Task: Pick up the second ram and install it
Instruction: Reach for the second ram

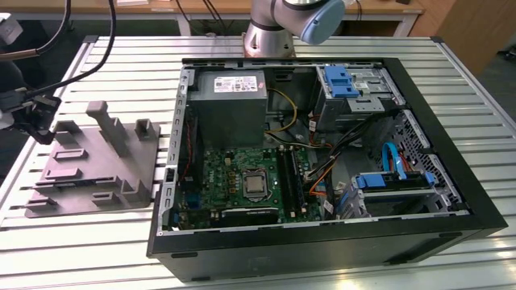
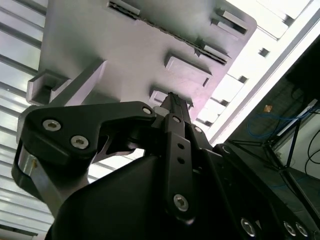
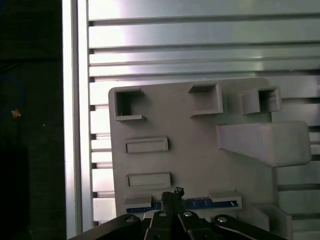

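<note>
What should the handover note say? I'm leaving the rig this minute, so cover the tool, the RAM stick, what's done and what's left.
Tool: looks shut and empty, hovering over the grey holder tray beside the open computer case.
Second ram: lying in the tray's slot, close to the tool tip in the first wrist view, not gripped.
Done: the tool stands over the tray, nothing more.
Left: the pick-up, and seating the stick on the motherboard.

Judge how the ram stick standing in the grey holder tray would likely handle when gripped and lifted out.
The second ram is a thin strip, so probably light and fairly stiff, yet fragile if bent. It sits edgewise in a slot of the holder tray, so it may bind unless lifted straight.
</note>
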